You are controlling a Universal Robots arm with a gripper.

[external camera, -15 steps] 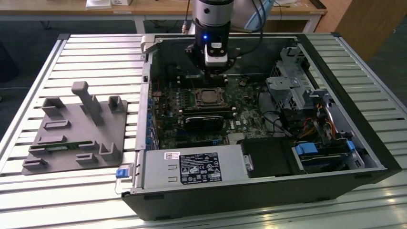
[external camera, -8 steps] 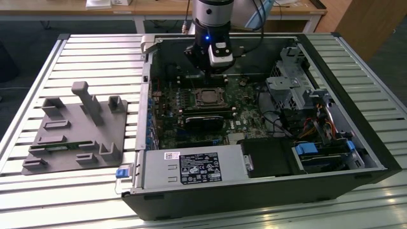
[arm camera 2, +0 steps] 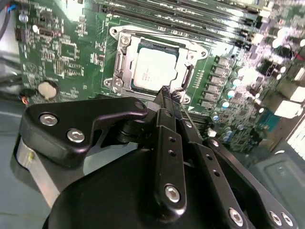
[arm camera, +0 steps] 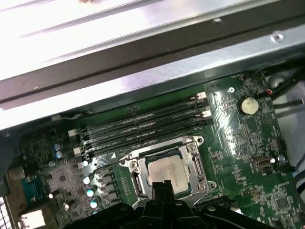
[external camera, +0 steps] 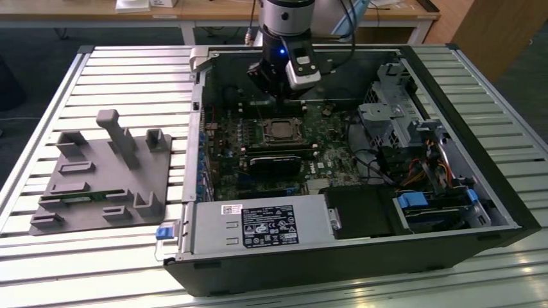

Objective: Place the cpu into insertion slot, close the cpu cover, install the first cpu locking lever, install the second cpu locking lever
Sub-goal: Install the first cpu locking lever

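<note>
The cpu point(external camera: 280, 130) lies flat in the insertion slot point(arm camera 2: 117, 84) on the green board, its grey face up in both wrist views point(arm camera 2: 153, 68) point(arm camera: 166, 171). The cpu cover point(arm camera 2: 125, 61) point(arm camera: 194, 153) is down around it as a silver frame. My gripper point(arm camera 2: 167, 93) point(arm camera: 162, 184) hangs just over the socket's edge, fingers pressed together with nothing seen between them. A thin wire lever point(arm camera 2: 187, 115) runs beside the fingertips, and another thin rod point(arm camera: 110, 163) stands off one side of the socket.
Several memory slots point(arm camera: 143, 125) run beside the socket. A black rectangular block point(external camera: 276, 160), the power supply point(external camera: 256, 226) and the drive cage point(external camera: 396, 122) crowd the case. A grey fixture point(external camera: 102, 173) sits on the slatted table at the exterior view's left.
</note>
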